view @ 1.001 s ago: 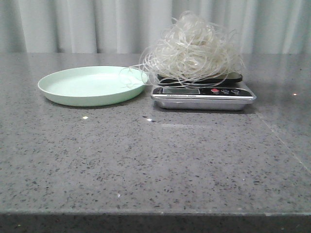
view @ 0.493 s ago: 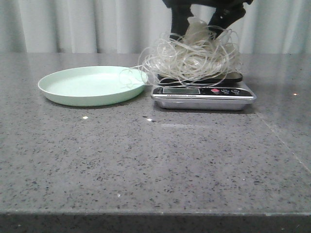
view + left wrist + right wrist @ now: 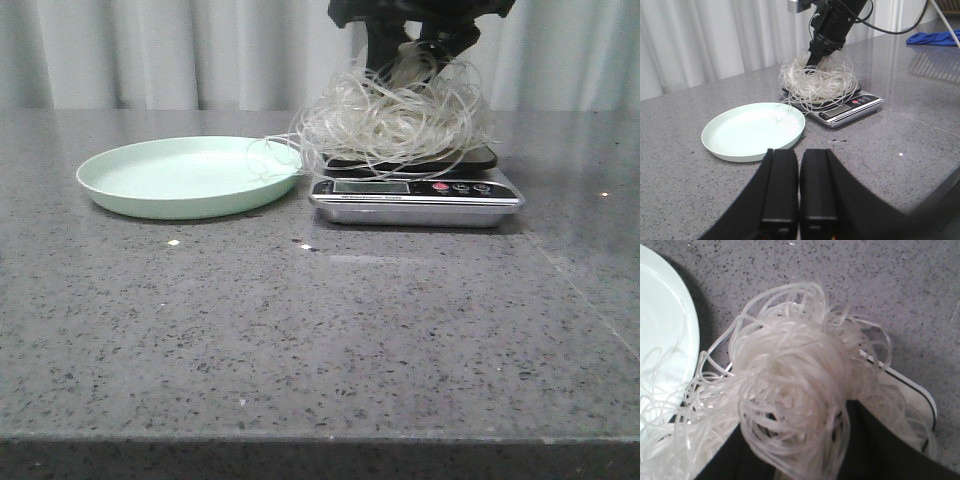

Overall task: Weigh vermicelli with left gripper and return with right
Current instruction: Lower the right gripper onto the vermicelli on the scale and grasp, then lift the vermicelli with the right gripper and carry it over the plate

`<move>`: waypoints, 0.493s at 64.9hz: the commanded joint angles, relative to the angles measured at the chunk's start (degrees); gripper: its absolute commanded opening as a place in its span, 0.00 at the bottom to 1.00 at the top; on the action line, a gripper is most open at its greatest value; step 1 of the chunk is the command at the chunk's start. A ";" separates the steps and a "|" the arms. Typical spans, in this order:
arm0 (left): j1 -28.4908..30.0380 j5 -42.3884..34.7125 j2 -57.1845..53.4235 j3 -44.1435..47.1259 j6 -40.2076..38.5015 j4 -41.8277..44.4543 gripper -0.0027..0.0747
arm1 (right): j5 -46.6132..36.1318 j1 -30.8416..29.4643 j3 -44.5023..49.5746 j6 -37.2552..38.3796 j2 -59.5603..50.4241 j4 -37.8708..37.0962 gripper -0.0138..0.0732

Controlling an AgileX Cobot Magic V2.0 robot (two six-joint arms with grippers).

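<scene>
The counter (image 3: 320, 330) spreads below my hands. The plate (image 3: 180, 178) sits beside the scale (image 3: 415, 193). The vermicelli (image 3: 395, 115) lies heaped on the scale, my right hand (image 3: 420, 45) sunk into it, grip hidden. My left hand (image 3: 799, 187) is clenched, empty.

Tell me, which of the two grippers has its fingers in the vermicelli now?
The right gripper: it reaches down from above into the vermicelli on the scale. The left gripper is apart, fingers shut and empty, near the green plate.
</scene>
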 commanded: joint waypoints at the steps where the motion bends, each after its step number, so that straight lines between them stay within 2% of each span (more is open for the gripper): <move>1: 0.17 -4.55 -0.63 -1.46 -0.42 -0.26 0.21 | 3.59 0.62 -6.80 -0.64 -2.09 1.37 0.35; 16: 0.17 -4.78 -0.63 -1.46 -0.42 -0.26 0.21 | 3.91 6.13 -20.31 -0.64 -1.97 4.47 0.35; 32: 0.17 -4.78 -0.63 -1.46 -0.42 -0.26 0.21 | 0.89 11.93 -22.09 -0.64 -0.08 4.47 0.35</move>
